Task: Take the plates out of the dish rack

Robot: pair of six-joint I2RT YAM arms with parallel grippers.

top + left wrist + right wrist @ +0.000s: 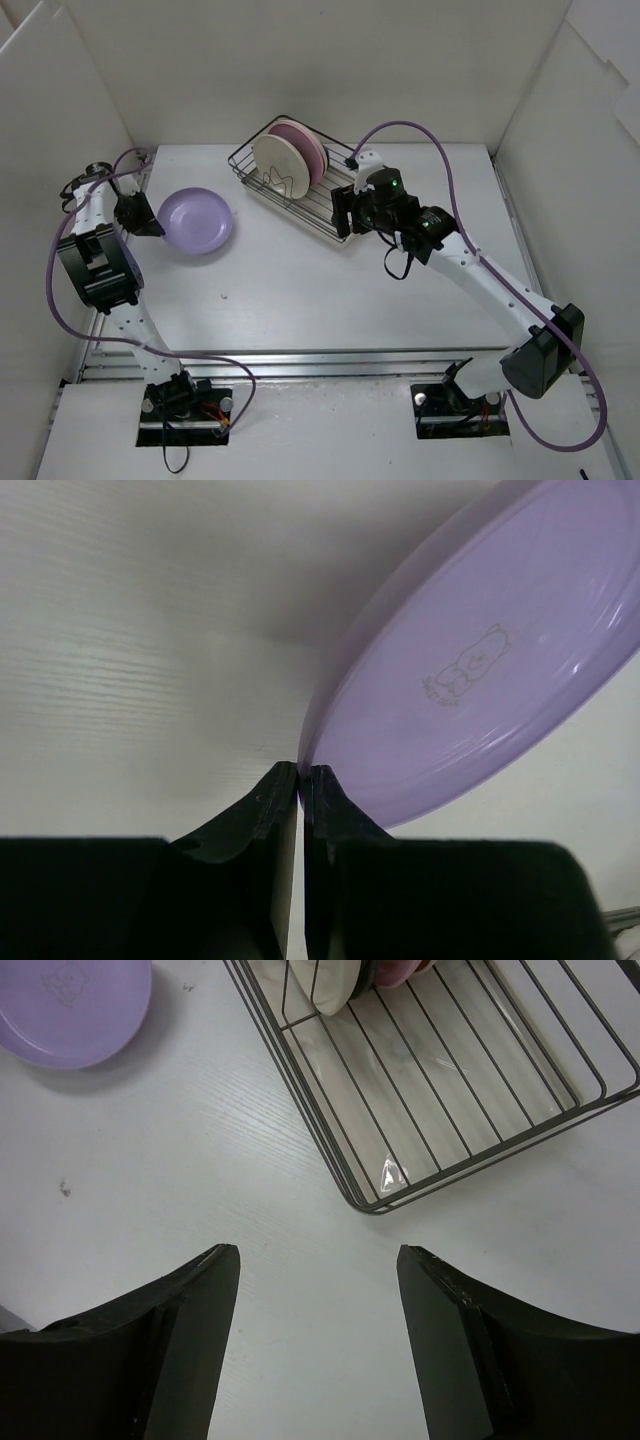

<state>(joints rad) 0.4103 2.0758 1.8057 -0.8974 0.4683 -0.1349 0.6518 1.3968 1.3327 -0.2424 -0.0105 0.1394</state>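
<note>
At the left side of the table (300,310), the left gripper (301,772) has its jaws pressed together right on the rim of the lavender plate (197,220), apparently nipping its thin edge, so this plate is already out of the dish rack (330,228) and looks to be at the point of being set down. At least 2 plates wait upright in the rack's far end, a cream plate (275,160) in front and a pink plate (312,150) behind it. The right gripper (315,1255), jaws spread and holding nothing, hangs over bare table just beside the rack's near corner. Next, I judge, the left jaws should let go and back away, with little room before the left wall (60,120). The right arm must then clear the low wire rim and take the cream plate by its upper edge; the table between rack and lavender plate offers open room.
</note>
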